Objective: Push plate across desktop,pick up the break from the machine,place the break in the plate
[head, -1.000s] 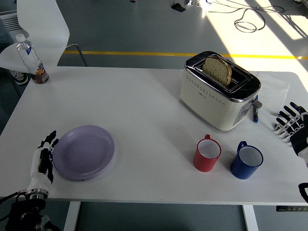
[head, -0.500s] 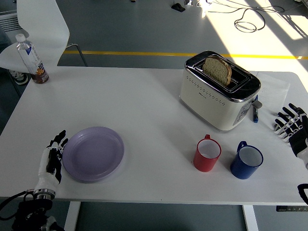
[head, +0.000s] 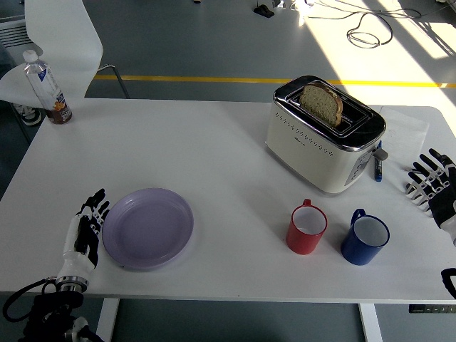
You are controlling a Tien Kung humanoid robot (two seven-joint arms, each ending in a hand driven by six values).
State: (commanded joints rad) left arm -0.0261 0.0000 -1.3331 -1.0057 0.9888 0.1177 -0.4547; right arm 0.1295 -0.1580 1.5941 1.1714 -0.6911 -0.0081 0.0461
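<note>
A lilac plate (head: 148,228) lies on the white table (head: 192,157) at the near left. My left hand (head: 87,226) stands edge-on against the plate's left rim, fingers straight and open. A cream and chrome toaster (head: 324,135) stands at the right back with a slice of bread (head: 322,104) sticking up out of its slot. My right hand (head: 431,184) is held open above the table's right edge, to the right of the toaster and apart from it.
A red mug (head: 307,228) and a blue mug (head: 365,239) stand in front of the toaster. A blue pen (head: 378,164) lies to the toaster's right. A drink bottle (head: 47,89) stands at the far left corner. A white chair is behind it.
My left hand has pushed the plate to the right along the table's near side. The right hand has barely moved.
</note>
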